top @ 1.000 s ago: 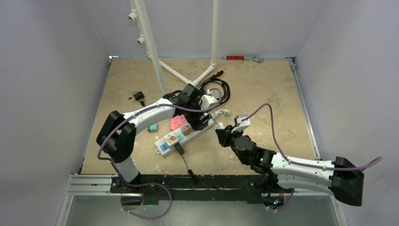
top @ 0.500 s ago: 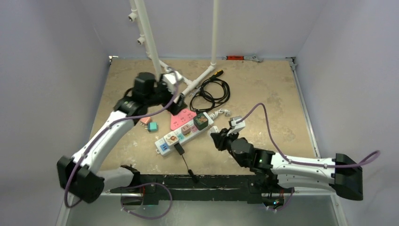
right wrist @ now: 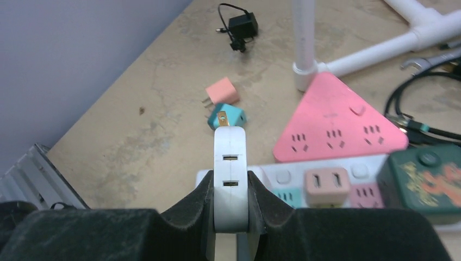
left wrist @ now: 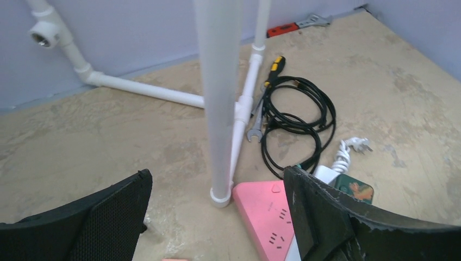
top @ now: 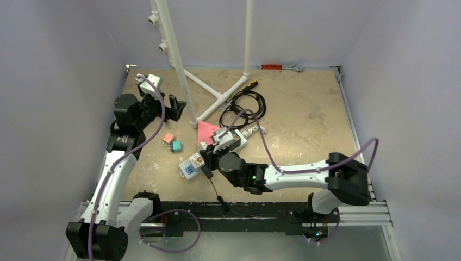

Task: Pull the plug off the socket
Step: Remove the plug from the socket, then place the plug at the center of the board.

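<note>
The right hand (right wrist: pixel 230 187) pinches a white flat plastic plug (right wrist: pixel 230 157) by its two broad faces. Its brass prong (right wrist: pixel 222 118) is bare and points away, so we judge it free, hovering over the near-left end of the long white power strip (right wrist: pixel 296 168). The left hand (top: pixel 175 107) is spread and holds nothing, up off the counter (top: pixel 304 109), well back-left of the strip beside the white pipe stand (left wrist: pixel 217 81). We expect the plug to be light, rigid and smooth-sided, so slippy. Grip the body faces, never the prong, which can bend. Versus a second ago, the right hand has crossed from the strip's right end, same pinch. The left hand has left the strip's far end and opened wider.
</note>
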You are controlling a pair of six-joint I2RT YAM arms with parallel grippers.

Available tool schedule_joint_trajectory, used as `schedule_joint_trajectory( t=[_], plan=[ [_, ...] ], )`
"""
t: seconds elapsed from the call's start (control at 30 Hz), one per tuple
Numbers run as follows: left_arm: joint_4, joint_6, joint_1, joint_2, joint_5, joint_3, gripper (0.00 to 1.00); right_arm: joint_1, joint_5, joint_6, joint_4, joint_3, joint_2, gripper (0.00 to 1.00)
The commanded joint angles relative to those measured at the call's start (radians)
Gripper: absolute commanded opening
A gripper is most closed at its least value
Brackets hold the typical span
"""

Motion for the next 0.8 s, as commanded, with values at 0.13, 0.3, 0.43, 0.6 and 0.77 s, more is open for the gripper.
schedule_joint_trajectory(
  t=[0.13,0.3,0.43,0.6,0.77],
  plan=[
    [0.111,-0.094,0.032,-0.1,-0.323,-0.051,0.89,-0.024,-0.053,-0.121,0.036,0.355,0.31,0.0],
    [0.062,-0.124,0.034,-0.137,-0.65,-0.06,0.89,-0.081,-0.148,-0.121,0.039,0.483,0.453,0.0],
    [0.061,-0.131,0.034,-0.131,-0.658,-0.058,0.9,-0.098,-0.171,-0.128,0.026,0.598,0.57,0.0],
    [0.06,-0.138,0.034,-0.122,-0.636,-0.058,0.9,-0.132,-0.227,-0.119,0.034,0.7,0.693,0.0],
    [0.062,-0.135,0.032,-0.126,-0.627,-0.062,0.9,-0.149,-0.32,-0.144,0.026,0.792,0.773,0.07]
  ],
)
